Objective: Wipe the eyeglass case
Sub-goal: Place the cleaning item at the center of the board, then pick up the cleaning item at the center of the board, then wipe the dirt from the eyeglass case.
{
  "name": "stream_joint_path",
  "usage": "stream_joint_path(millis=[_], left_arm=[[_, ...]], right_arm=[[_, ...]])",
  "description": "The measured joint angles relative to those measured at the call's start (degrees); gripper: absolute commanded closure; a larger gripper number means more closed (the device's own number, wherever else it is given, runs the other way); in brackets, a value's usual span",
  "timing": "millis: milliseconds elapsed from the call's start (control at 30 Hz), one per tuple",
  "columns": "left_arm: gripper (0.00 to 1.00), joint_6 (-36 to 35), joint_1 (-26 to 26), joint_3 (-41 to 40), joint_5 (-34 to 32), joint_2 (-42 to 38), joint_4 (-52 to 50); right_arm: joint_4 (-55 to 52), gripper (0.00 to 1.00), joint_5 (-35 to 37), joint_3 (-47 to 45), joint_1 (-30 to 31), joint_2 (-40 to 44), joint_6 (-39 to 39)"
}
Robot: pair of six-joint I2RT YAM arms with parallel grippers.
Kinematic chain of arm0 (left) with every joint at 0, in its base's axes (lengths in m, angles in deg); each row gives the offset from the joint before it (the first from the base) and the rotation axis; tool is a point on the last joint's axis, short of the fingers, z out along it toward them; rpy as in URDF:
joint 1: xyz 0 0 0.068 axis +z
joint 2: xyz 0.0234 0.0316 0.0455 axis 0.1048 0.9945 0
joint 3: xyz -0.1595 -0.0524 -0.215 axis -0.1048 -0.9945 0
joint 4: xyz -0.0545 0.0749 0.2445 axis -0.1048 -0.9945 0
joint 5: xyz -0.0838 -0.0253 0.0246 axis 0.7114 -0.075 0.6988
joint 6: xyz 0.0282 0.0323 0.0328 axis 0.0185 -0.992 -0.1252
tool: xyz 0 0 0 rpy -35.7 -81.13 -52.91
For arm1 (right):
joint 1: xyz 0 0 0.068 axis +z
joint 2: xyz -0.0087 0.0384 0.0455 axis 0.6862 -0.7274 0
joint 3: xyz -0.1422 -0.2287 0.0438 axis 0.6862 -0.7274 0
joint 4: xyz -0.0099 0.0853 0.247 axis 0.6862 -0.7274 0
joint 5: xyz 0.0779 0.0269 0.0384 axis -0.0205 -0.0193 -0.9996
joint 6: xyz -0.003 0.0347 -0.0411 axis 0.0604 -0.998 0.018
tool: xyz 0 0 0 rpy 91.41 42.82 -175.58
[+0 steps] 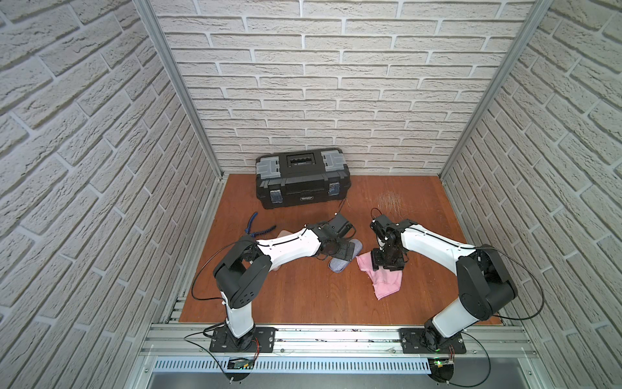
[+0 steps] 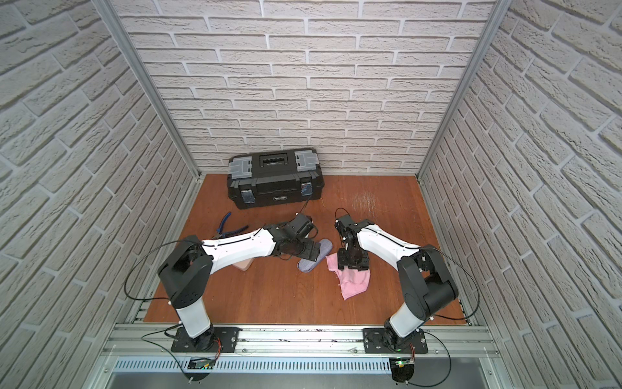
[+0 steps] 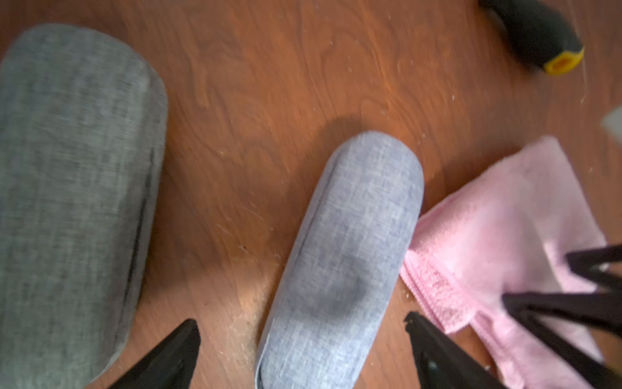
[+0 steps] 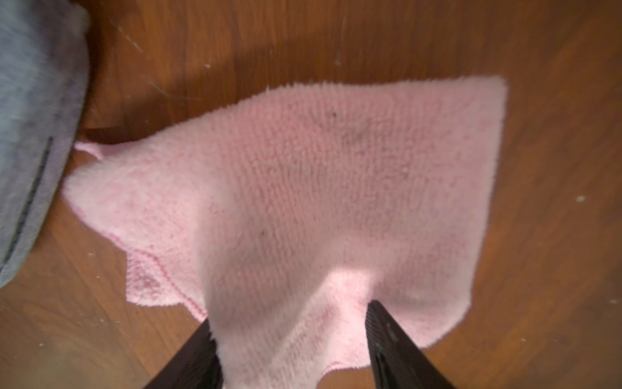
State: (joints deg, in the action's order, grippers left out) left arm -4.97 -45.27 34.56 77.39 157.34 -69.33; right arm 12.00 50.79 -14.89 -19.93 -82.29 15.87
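Only left wrist: smudged eyeglass case (image 3: 346, 235)

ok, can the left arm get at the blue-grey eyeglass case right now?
Probably yes: the left fingers stand open astride the eyeglass case, nothing on top; the pink cloth only lies at its side.

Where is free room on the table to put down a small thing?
Free: the front strip of table between pink cloth and the rail; also the rear right, beside the toolbox. Crowded: the middle, where eyeglass case and cloth lie side by side.
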Motion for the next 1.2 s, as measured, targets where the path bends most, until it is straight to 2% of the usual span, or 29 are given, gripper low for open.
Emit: stream_joint_path(millis=[167, 267, 300, 400, 467, 500, 700, 867, 933, 1067, 1200], left_arm=[[0.02, -7.8, -1.0, -1.7, -1.8, -0.2, 0.8], [0.02, -12.5, -1.0, -4.5, -1.9, -0.6, 3.5], [0.02, -13.9, -1.0, -5.5, -1.6, -0.7, 4.4], [0.02, -17.9, -1.0, -7.7, 0.1, -0.8, 7.2], [0.02, -20.2, -1.3, -9.5, 1.0, -1.0, 9.6], [0.02, -21.3, -1.4, -10.7, 1.4, -1.2, 10.8], [0.11, -26.1, -1.9, -16.4, 1.6, -2.1, 16.8], [0.11, -29.7, -2.1, -20.8, 1.4, -3.5, 24.7], [0.14, -30.8, -2.1, -21.4, 1.2, -3.6, 26.5], [0.28, -32.3, -1.7, -21.8, 1.6, -3.6, 30.1], [0.32, -33.2, -1.5, -22.6, 2.0, -3.6, 32.1]], right_arm=[[0.3, 0.33, 2.8, 1.3, -0.6, -3.0, 0.9], [2.9, 0.41, 2.2, 0.8, -1.0, -7.3, 0.7], [3.2, 0.48, 1.3, 1.0, -1.0, -8.0, 0.6], [4.5, 0.83, 0.2, 0.1, -1.2, -7.5, 0.0], [5.8, 0.95, 0.2, -1.1, -1.4, -6.5, -0.4], [6.6, 0.97, 0.0, -1.9, -1.5, -5.7, -0.7], [9.1, 0.97, -0.1, -5.4, -1.7, 1.2, -0.1], [8.1, 0.97, -1.5, -3.1, -1.8, 10.1, 0.9], [8.5, 0.97, -2.7, -2.8, -1.8, 11.8, 0.9], [10.1, 0.97, -6.2, -2.8, -1.1, 12.1, -1.2], [14.4, 0.98, -8.9, -2.6, 0.7, 8.9, -4.8]])
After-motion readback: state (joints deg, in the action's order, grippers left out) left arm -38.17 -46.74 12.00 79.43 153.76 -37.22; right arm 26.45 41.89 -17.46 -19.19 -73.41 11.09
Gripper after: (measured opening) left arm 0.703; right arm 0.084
